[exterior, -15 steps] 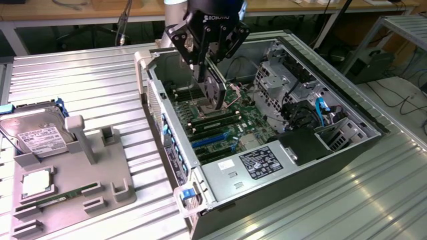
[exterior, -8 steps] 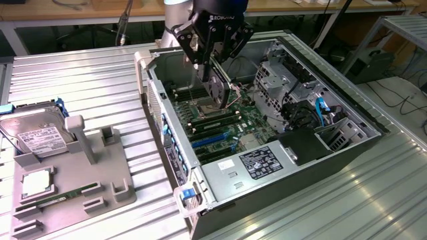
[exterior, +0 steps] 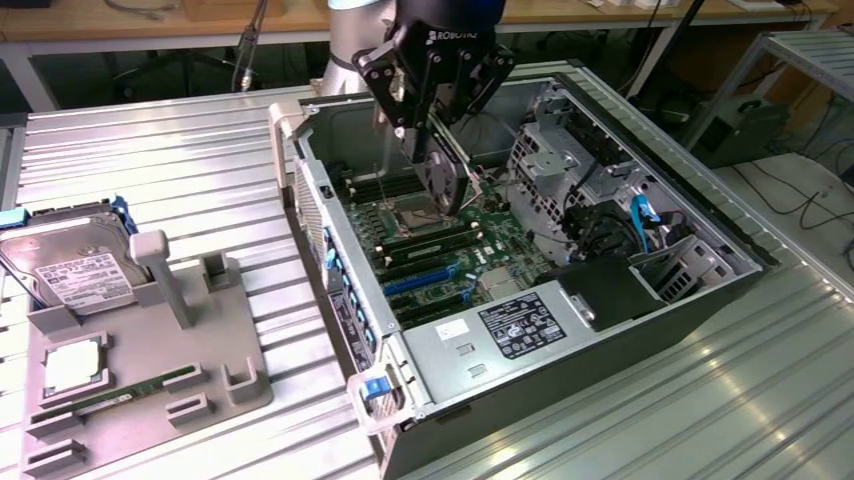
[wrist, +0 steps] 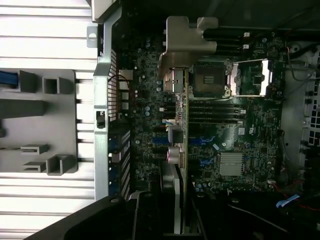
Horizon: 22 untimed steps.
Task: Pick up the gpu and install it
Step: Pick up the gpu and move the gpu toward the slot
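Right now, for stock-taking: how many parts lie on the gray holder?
3 on the gray holder: the hard drive farthest, a silver square chip midway, a green memory stick nearest the camera. Others may be hidden.

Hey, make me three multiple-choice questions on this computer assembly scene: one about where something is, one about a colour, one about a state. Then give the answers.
1. Where is the thin dark expansion card with the silver end bracket?
A. inside a cardboard box
B. in the black robot gripper, above the open black computer case
C. in a person's hand

2. What colour is the narrow memory stick lying in the grey holder tray?
A. green
B. red
C. yellow

3. How is the computer case's side?
A. closed by a panel
B. covered with a cloth
C. open, with the dark green motherboard exposed

Answers:
1 B, the gripper is shut on the card over the case.
2 A, the stick shows green against the grey tray.
3 C, the board's slots and socket lie in plain sight.
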{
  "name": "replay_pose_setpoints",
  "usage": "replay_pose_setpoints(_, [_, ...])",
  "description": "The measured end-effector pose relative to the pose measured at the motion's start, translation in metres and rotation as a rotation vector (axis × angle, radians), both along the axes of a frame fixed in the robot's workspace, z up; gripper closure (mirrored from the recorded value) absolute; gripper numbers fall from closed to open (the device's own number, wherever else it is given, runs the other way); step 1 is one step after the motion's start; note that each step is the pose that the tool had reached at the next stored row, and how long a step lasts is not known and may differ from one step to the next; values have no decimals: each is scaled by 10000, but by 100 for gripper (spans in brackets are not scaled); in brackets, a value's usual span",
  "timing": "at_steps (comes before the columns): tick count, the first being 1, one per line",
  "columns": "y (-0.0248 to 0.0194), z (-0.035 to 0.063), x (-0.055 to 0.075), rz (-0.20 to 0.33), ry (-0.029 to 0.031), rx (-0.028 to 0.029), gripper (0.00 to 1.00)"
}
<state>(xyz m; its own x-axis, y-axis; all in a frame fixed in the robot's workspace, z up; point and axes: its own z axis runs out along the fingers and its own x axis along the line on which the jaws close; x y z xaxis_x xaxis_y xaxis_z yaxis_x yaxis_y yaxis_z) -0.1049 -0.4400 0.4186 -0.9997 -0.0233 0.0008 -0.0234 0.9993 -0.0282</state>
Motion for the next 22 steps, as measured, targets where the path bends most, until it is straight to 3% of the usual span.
replay_pose_setpoints(22, [0,-19,249,1,-8,0,72])
